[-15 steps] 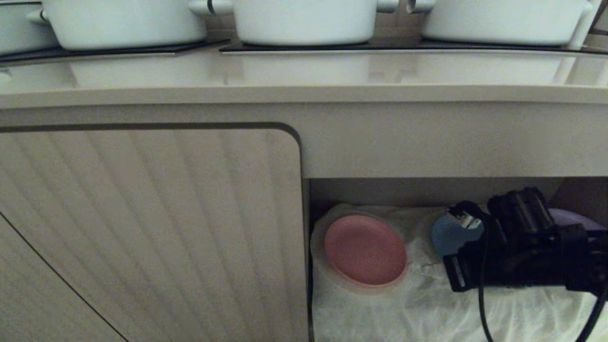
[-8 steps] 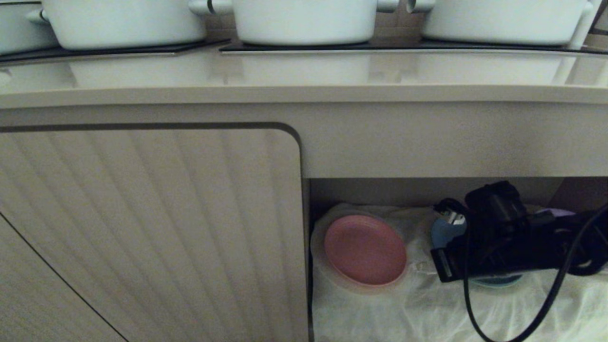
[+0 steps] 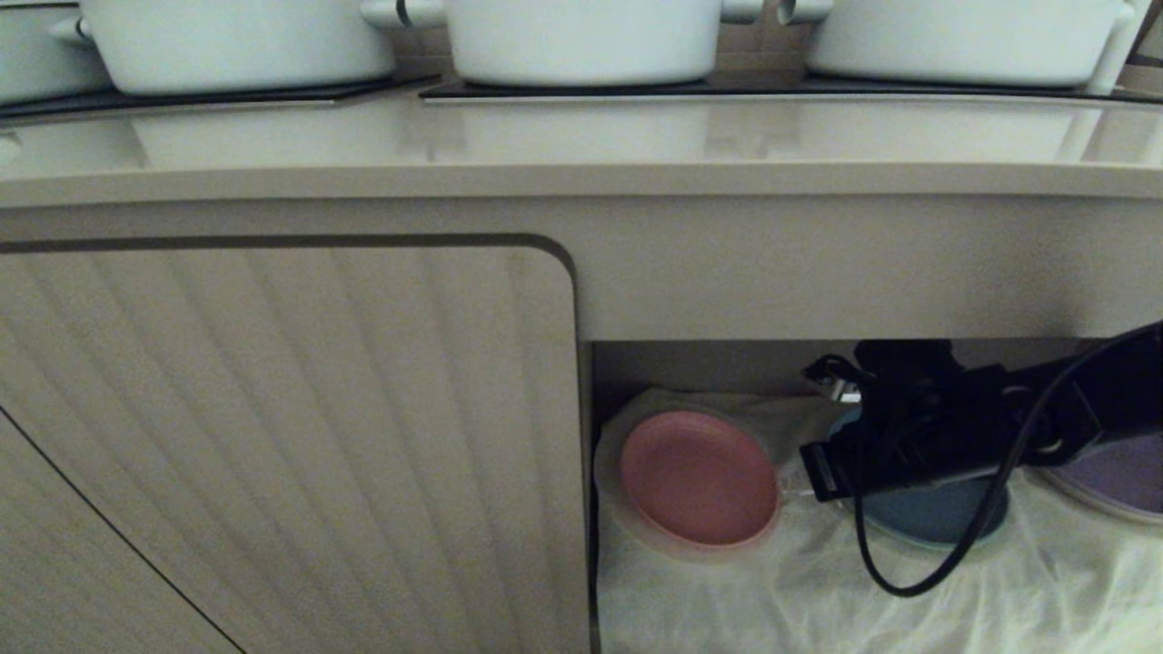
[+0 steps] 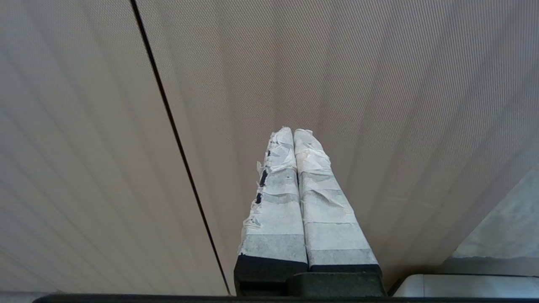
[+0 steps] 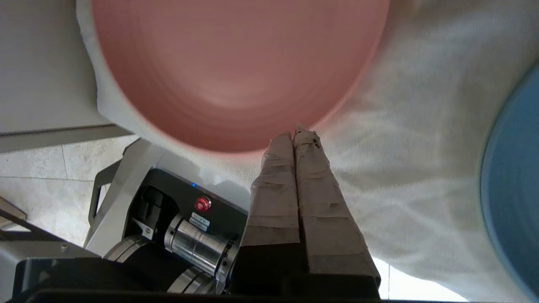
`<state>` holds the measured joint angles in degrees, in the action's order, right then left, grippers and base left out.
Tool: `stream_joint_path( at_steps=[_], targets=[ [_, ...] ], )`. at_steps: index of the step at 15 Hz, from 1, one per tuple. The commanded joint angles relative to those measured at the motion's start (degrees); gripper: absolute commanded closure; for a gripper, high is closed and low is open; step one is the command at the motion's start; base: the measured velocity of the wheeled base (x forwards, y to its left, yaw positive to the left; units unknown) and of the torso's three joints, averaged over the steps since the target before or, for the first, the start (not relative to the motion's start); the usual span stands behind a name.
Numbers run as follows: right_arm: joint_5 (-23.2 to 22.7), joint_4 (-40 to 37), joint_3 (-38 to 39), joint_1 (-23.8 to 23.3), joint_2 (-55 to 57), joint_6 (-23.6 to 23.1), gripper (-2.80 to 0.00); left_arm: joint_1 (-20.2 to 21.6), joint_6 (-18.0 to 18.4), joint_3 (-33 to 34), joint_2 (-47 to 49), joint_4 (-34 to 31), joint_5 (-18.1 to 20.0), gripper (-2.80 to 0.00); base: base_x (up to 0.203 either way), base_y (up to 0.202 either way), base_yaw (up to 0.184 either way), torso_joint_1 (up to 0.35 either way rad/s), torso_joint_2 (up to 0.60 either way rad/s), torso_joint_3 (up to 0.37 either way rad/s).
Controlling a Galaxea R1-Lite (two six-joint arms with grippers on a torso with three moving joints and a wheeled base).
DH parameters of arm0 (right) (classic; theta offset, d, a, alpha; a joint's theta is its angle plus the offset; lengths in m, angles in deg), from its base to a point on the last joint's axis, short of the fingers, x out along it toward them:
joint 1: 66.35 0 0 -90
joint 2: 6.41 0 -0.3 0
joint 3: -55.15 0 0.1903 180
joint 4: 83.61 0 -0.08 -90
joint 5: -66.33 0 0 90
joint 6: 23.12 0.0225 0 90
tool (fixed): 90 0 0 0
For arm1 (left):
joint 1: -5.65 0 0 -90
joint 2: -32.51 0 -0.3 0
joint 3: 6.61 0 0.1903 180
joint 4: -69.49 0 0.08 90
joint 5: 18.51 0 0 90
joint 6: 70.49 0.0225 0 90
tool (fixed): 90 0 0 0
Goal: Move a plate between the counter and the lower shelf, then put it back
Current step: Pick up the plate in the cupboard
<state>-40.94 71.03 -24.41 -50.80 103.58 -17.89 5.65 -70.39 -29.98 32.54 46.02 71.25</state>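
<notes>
Looking down through the head camera, I see the pink plate point(image 3: 700, 479) lying flat on the white cloth point(image 3: 800, 581) at the left end of the lower shelf point(image 3: 718, 368), under the counter point(image 3: 581, 154) that carries three white pots point(image 3: 581, 36). My right gripper point(image 5: 296, 131) is inside the recess with its taped fingers pressed together and empty, tips just beside the plate's near rim; I cannot tell if they touch it. The arm lies over a blue plate point(image 3: 936, 513), with a purple plate point(image 3: 1122, 477) further right. My left gripper point(image 4: 293, 130) sits closed and empty, facing the ribbed cabinet door point(image 3: 291, 436).
</notes>
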Motion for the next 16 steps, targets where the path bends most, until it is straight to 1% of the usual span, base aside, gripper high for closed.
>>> stream_joint_path(
  at_steps=[1, 5, 6, 9, 16],
  targets=[
    [-0.13, -0.29, -1.77, 0.08, 1.54, 0.04, 0.00, 0.00, -0.01, 0.00, -0.02, 0.01, -0.02, 0.00, 0.000, 0.000, 0.000, 0.000, 0.00, 0.000],
    [-0.13, -2.23, -3.40, 0.01, 2.70, -0.04, 0.00, 0.00, -0.01, 0.00, -0.02, 0.01, -0.02, 0.00, 0.000, 0.000, 0.000, 0.000, 0.00, 0.000],
    [0.04, -1.97, -3.31, 0.01, 2.88, -0.09, -2.80, 0.00, -0.01, 0.00, -0.02, 0.01, -0.02, 0.00, 0.000, 0.000, 0.000, 0.000, 0.00, 0.000],
    [2.58, -1.53, -2.96, 0.01, 3.73, 0.02, -2.80, 0.00, -0.01, 0.00, -0.02, 0.01, -0.02, 0.00, 0.000, 0.000, 0.000, 0.000, 0.00, 0.000],
    [2.94, -1.44, -3.49, 0.10, 5.33, 0.13, -2.80, 0.00, -0.01, 0.00, -0.02, 0.01, -0.02, 0.00, 0.000, 0.000, 0.000, 0.000, 0.00, 0.000]
  ],
)
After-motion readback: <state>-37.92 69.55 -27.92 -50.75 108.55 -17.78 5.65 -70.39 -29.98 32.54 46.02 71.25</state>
